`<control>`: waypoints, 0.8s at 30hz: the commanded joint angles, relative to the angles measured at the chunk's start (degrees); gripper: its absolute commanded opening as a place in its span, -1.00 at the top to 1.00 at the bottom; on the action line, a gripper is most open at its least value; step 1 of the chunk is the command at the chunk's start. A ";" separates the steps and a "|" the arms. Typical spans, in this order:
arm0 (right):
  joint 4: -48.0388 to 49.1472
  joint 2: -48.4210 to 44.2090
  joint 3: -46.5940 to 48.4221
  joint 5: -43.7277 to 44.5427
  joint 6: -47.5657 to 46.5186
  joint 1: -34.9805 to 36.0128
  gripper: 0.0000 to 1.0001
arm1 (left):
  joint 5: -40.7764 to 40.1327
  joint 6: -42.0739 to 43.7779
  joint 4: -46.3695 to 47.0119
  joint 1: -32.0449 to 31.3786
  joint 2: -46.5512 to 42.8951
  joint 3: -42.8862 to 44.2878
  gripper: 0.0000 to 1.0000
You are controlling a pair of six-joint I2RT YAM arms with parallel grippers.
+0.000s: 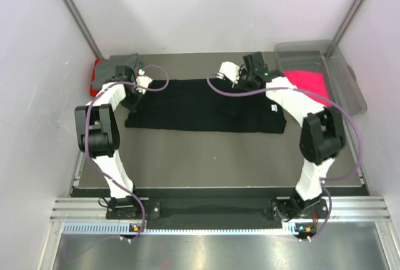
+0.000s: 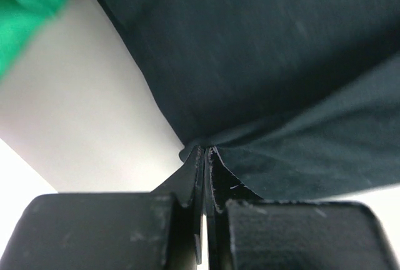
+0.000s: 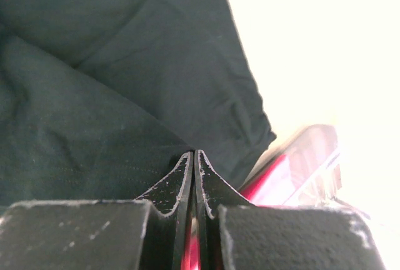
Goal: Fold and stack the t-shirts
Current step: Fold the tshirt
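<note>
Left end effector (image 2: 205, 151): fingers pressed together, with a gathered pinch of black cloth caught at the tips.
Right end effector (image 3: 193, 154): also closed tight; black cloth meets the tips and looks nipped between them, though this hold is harder to read.
Black t-shirt (image 1: 206, 104): spread flat in the middle of the tabletop (image 1: 219, 157), its long axis running left to right across the robot's front.
Key relation: both end effectors sit on the shirt's edges, the left one on the left short edge and the right one on the far long edge, toward the right end. The body of the shirt lies to the right of the left one and on the robot's side of the right one.
Nearer arm: each is closest to its own end, so neither has to cross over.
Likely next move: I'd guess the far edge gets drawn toward the near edge, folding along the long axis.
Red t-shirt (image 1: 97, 73) and grey t-shirt (image 1: 122, 64): piled at the far left corner, just beside the left end effector.
Green cloth (image 2: 28, 7): a blurred patch at the edge of the left wrist view.
Hot-pink t-shirt (image 1: 306, 82): in the clear bin (image 1: 347, 79) at the far right.
</note>
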 commanded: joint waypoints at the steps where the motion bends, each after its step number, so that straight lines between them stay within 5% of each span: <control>1: 1.71 6.65 7.70 0.14 0.71 -1.75 1.00 | 1.26 -0.55 3.02 -0.16 2.98 5.26 1.00; 13: 2.15 19.15 19.84 1.99 2.02 -4.29 1.00 | -0.41 -2.66 6.45 -0.07 7.64 9.05 1.00; 24: 3.02 19.34 21.42 1.46 4.40 -5.18 1.00 | -0.68 -4.33 8.12 -0.16 5.53 6.76 1.00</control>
